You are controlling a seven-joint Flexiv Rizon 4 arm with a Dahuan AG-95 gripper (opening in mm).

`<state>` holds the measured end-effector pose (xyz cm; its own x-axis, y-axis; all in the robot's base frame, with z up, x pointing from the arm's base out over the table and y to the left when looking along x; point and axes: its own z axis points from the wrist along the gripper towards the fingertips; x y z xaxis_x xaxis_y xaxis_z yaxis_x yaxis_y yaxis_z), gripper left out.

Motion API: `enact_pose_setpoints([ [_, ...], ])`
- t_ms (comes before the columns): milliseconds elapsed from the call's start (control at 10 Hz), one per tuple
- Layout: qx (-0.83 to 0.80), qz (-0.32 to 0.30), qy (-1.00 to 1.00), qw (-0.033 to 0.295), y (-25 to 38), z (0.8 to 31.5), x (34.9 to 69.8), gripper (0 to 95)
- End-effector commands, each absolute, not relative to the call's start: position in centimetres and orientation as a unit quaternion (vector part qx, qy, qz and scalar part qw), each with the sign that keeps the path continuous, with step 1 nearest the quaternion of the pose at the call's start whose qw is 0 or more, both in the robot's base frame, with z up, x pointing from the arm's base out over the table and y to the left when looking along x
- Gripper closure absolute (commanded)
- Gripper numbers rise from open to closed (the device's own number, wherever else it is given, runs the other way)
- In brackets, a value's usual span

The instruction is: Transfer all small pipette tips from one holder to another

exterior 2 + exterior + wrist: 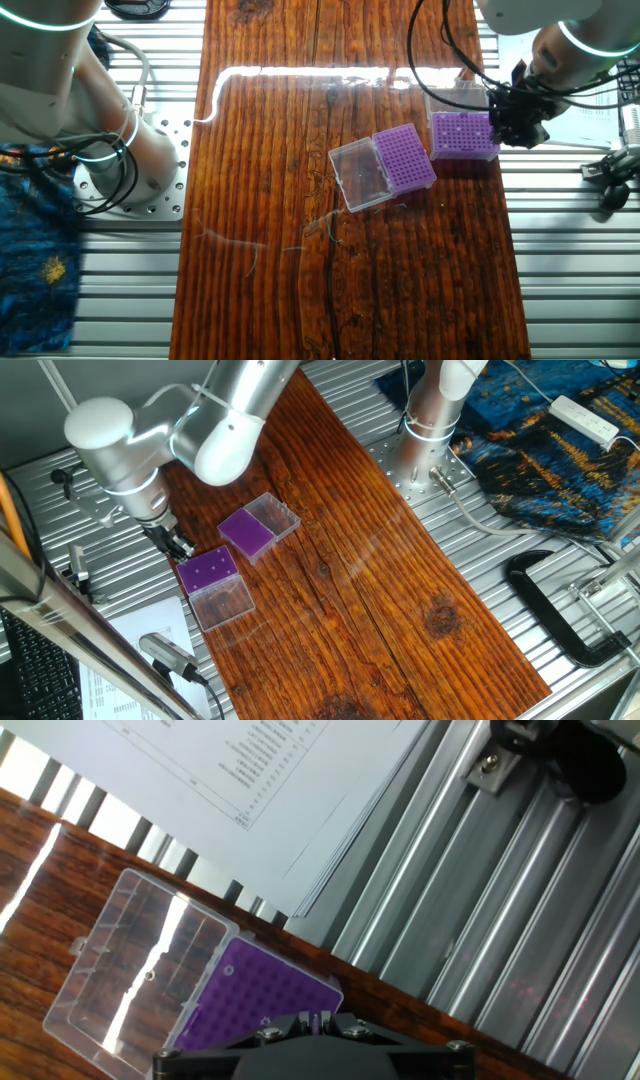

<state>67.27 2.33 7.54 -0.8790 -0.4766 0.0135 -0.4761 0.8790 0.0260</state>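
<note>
Two purple tip holders (209, 571) (247, 532) with clear lids open lie on the wooden bench (400, 590) flanked by ribbed metal, small pipette tips (206, 569) dotting the holder nearest the fingers (178, 546), which hover at its edge, seemingly closed.

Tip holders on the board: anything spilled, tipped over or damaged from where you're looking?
Nothing stands out. Both holders sit flat with lids hinged open: the holder near the gripper at, the other holder askew beside it. No tips lie loose on the wooden board.
</note>
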Motion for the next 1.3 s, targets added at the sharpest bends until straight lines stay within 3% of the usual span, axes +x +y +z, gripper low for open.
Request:
enact_pose_setpoints([
  [100, 0.245, -0.011, -0.969, 0.009, 2.3, 7.4, 67.2, 95.0],
  [500, 0.239, -0.014, -0.971, 0.011, 2.3, 7.1, 67.2, 95.0],
  [600, 0.24, -0.014, -0.971, 0.011, 2.3, 7.1, 67.2, 76.0],
  [1100, 0.245, -0.016, -0.969, 0.028, 1.7, 7.9, 67.2, 76.0],
  [1200, 0.224, -0.021, -0.974, 0.032, 1.0, 8.9, 66.5, 95.0],
  [1300, 0.21, -0.019, -0.977, 0.032, 0.5, 9.3, 66.1, 95.0],
])
